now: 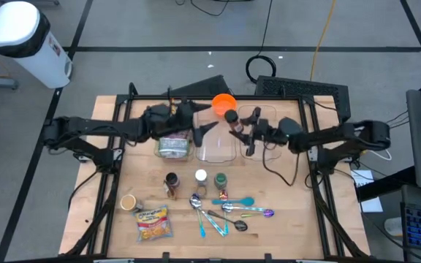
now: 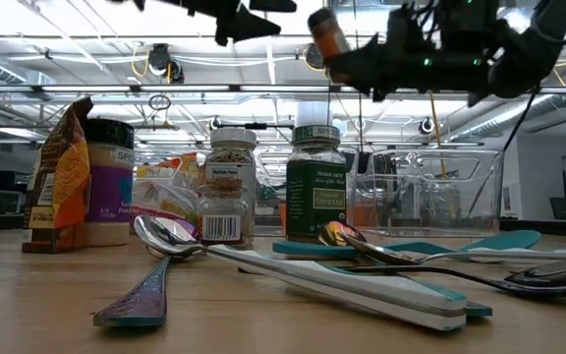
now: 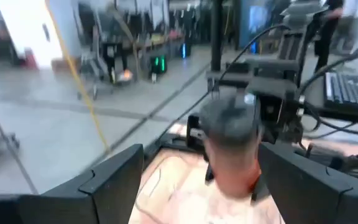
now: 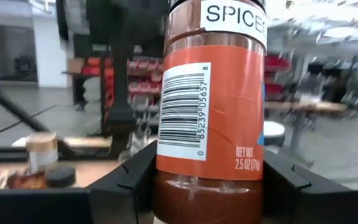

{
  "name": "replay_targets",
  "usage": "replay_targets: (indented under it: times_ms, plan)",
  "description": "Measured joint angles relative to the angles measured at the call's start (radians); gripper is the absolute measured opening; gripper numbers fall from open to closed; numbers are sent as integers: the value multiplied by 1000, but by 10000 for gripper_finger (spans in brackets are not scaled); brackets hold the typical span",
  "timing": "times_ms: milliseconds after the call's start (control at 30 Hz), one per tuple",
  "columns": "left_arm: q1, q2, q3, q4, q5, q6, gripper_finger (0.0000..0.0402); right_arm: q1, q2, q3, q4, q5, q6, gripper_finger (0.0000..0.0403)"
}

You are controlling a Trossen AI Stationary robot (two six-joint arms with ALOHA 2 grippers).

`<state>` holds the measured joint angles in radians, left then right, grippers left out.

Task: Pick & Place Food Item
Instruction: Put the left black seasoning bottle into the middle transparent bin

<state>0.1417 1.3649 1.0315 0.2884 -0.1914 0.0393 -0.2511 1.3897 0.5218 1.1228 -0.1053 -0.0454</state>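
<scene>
Orange-labelled spice jar [image 4: 211, 112] sits pinched in the right gripper [image 4: 207, 180], raised over the clear container [image 1: 218, 142]. I read "SPICE", a barcode and "NET WT 2.5 OZ" on it. Left gripper [image 3: 201, 180] hangs spread, facing the jar's cap. On the table [image 1: 298, 226], a green-labelled jar [image 2: 315, 192] reads "TRADER JOE'S".

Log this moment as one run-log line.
right tool: shut on spice jar, held above clear container | left tool: open, empty, facing jar | handover not yet done
</scene>
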Motion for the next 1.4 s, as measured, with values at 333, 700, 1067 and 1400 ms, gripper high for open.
replay_targets:
  times_ms: [333, 700, 1067, 1400]
  plan:
    - [6, 104, 343, -492, 98, 75, 318, -1, 148, 86, 34, -27, -65, 181]
    - [5, 112, 343, -570, 95, 49, 297, 30, 145, 104, 16, -26, -71, 181]
    - [-13, 200, 349, -603, 98, 57, 348, 44, 145, 104, 2, -27, -78, 181]
    - [-18, 134, 354, -598, 80, 44, 363, 44, 144, 104, -14, -27, -82, 181]
